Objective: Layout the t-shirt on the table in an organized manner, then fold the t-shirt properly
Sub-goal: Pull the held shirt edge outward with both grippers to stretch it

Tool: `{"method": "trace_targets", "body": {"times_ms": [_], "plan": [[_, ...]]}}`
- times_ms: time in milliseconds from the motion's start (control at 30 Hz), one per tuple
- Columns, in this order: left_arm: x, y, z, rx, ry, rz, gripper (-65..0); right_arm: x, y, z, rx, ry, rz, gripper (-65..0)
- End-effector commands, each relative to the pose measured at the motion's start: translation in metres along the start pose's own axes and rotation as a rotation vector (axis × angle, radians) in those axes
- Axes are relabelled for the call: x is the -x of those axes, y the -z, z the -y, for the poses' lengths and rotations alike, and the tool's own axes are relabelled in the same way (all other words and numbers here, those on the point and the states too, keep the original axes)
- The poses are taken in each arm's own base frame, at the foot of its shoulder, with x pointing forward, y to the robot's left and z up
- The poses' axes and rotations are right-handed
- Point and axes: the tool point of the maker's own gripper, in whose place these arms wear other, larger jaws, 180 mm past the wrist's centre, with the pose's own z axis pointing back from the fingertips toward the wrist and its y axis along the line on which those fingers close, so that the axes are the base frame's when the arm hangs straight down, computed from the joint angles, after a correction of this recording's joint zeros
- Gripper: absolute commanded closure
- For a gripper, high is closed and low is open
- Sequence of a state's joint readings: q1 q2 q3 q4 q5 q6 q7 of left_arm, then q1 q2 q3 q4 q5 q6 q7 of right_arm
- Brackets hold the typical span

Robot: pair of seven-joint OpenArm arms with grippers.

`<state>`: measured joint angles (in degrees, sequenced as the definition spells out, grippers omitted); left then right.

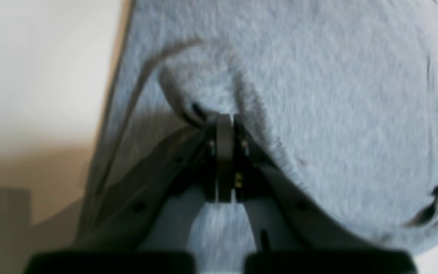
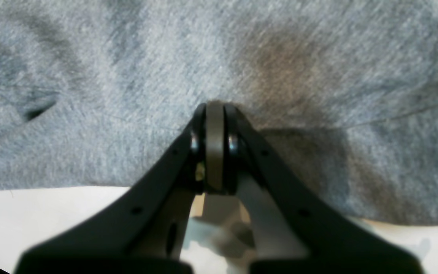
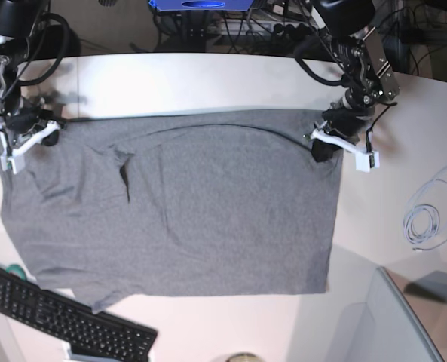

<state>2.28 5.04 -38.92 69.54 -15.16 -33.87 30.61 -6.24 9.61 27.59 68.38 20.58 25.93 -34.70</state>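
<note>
While t-shirt (image 3: 208, 204) lies spread on table (image 3: 208, 79) | left hand (image 1: 224, 118) pinching t-shirt edge | right hand (image 2: 215, 108) pinching t-shirt edge

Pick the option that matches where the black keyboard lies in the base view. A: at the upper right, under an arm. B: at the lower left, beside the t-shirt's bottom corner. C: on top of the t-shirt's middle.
B: the keyboard sits lower left, by the t-shirt.

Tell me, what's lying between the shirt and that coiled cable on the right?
Only bare table separates the shirt from the cable, as the base view shows.
</note>
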Motion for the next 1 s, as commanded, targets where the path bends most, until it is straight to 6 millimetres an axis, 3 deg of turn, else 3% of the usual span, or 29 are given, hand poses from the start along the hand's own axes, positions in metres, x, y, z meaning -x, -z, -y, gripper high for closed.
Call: {"method": "trace_targets", "body": {"times_ms": [0, 167, 367, 500, 733, 967], "plan": [[-0.01, 0.002, 0.005, 0.02, -0.002, 0.036, 0.0, -0.012, -0.003, 0.005, 0.015, -0.009, 0.024, -0.6], [-0.016, -0.004, 0.004, 0.015, 0.015, 0.056, 0.0, -0.012, -0.003, 0.006, 0.017, -0.011, 0.024, -0.6], [-0.034, -0.037, -0.015, -0.06, 0.079, 0.117, 0.0, -0.012, -0.003, 0.006, 0.017, -0.011, 0.024, -0.6], [-0.024, -0.041, -0.02, -0.069, 0.087, 0.091, 0.0, -0.013, -0.003, 0.006, 0.017, -0.011, 0.026, -0.6], [0.017, -0.031, -0.04, -0.078, 0.011, -0.017, 0.0, -0.012, -0.005, 0.009, 0.022, -0.007, 0.025, -0.6], [0.026, -0.046, -0.068, -0.125, 0.031, -0.059, 0.0, -0.01, -0.005, 0.009, 0.023, -0.01, 0.02, -0.6]]}}
